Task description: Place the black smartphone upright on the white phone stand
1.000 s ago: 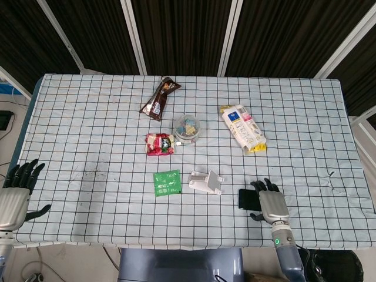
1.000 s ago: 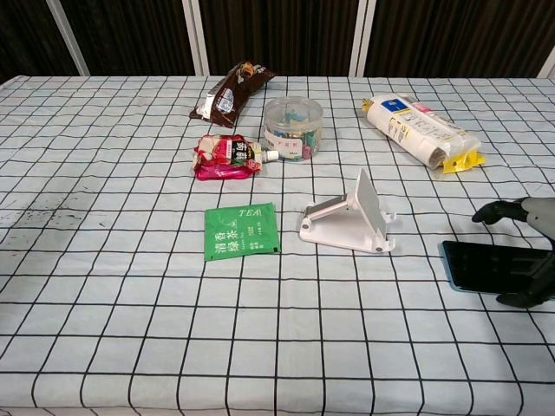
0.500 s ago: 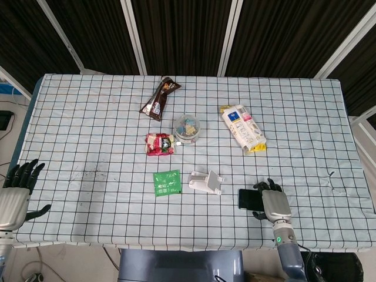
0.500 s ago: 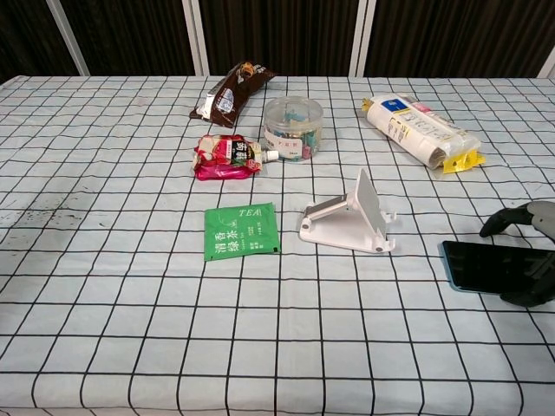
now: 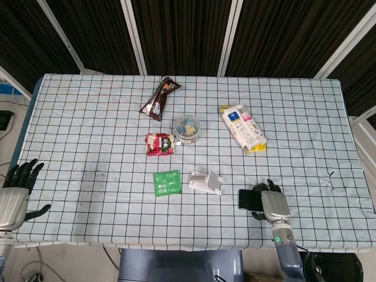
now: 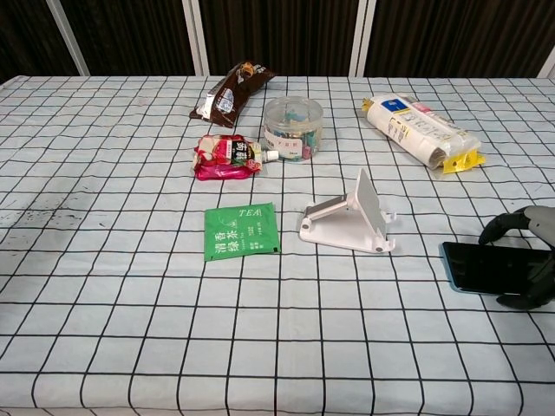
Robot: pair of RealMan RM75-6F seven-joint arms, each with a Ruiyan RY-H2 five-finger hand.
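- The black smartphone (image 6: 494, 267) lies flat on the desk (image 5: 88, 129), right of the white phone stand (image 6: 351, 218).
- The right hand (image 5: 271, 202) curls over it; whether it grips, I cannot tell.
- The left hand (image 5: 16, 197) hangs open, holding nothing.

Lab-style test setup: desk (image 5: 88, 129) under checked cloth, dark slatted wall panels (image 5: 182, 29) along frame top, cables (image 5: 32, 273) on floor lower left.

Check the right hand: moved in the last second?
Yes. The right hand sank slightly toward the table top, away from the white phone stand, fingers curling over the black smartphone.
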